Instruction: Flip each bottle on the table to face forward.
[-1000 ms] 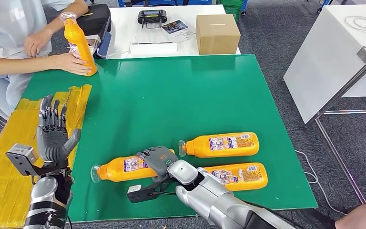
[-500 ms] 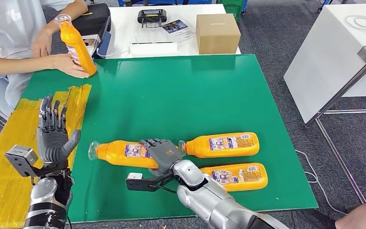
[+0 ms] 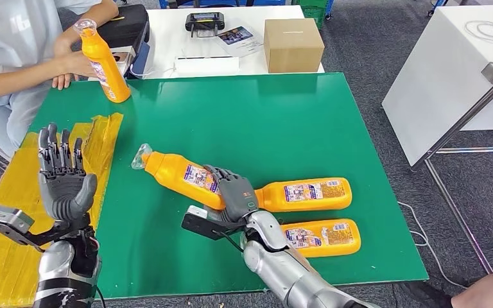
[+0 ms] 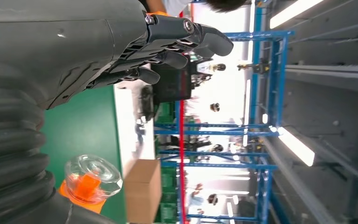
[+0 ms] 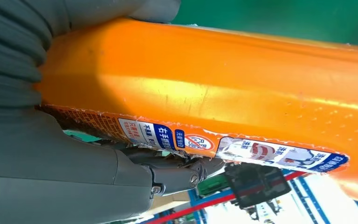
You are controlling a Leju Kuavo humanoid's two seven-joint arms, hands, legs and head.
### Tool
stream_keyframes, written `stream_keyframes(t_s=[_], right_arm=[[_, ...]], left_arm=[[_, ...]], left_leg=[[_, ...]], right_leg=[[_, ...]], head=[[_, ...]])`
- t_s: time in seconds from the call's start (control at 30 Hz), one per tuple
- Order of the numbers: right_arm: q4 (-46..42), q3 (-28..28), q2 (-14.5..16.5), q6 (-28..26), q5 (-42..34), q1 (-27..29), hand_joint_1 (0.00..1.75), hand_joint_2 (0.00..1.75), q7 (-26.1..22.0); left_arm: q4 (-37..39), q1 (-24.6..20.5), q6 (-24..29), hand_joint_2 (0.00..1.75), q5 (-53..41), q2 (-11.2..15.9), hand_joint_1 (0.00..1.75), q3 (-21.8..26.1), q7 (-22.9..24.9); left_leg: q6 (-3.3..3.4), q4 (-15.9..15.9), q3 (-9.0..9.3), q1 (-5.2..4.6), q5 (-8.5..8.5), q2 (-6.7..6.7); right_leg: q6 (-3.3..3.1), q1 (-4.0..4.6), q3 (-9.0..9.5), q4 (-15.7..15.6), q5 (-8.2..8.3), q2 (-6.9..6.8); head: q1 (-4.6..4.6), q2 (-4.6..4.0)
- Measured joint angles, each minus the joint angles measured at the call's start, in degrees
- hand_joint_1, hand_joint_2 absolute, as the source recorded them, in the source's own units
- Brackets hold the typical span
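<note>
My right hand (image 3: pixel 234 196) grips the tilted bottle (image 3: pixel 180 171) at its label, just left of two lying bottles. Smooth, rigid plastic, probably slippery; mid-body suits. Left hand (image 3: pixel 61 173) spread, empty.

The right arm reaches forward and inward from the lower edge, silver forearm angled up to the right hand (image 3: pixel 234 196), whose dark fingers (image 3: pixel 226 178) wrap over the middle of a tilted orange bottle (image 3: pixel 180 172) and grip it; in the right wrist view the fingers press along the labelled side. The left arm stands upright at the left, elbow bent, its left hand (image 3: pixel 64 179) raised, palm toward the head camera, with straight fingers (image 3: pixel 56 151) apart, holding nothing.
</note>
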Motion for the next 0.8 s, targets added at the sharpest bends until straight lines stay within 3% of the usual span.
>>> stream_keyframes(t_s=[0.2,0.37,0.5,0.8], right_arm=[[-1.2,-2.1,0.1,-1.2,-0.9,0.9,1.75,1.75,-1.3],[-4.5,-4.4,0.1,-5.4,-4.6,3.2,1.75,1.75,-6.3],[-9.7,-6.6,0.1,-6.5,-9.1,6.5,1.75,1.75,-11.4],[-13.6,-8.7,0.1,-6.2,-13.4,8.8,1.75,1.75,-15.5]], left_arm=[[-1.7,0.5,-1.1,1.75,2.4,-0.6,0.00,0.0,1.0],[-0.2,-0.6,-1.8,1.75,3.6,-0.5,0.00,-0.5,10.0],[7.5,-4.7,-2.5,1.75,2.0,0.7,0.00,-3.7,14.6],[13.6,-8.2,-2.8,1.75,1.7,2.1,0.00,-10.7,15.6]], left_leg=[[0.00,0.0,0.01,0.00,0.00,0.00],[0.00,0.0,0.00,0.00,0.00,0.00],[0.01,0.0,-0.03,0.00,0.01,-0.09],[0.01,0.0,-0.06,-0.01,0.00,0.02]], right_leg=[[0.00,0.00,-0.01,0.0,0.00,0.00],[0.00,0.00,-0.06,0.0,0.00,0.00],[0.00,-0.01,-0.04,0.0,0.01,-0.04],[0.01,-0.01,-0.09,0.0,0.02,0.02]], head=[[0.00,0.00],[0.00,0.00],[0.01,0.00],[-0.01,0.00]])
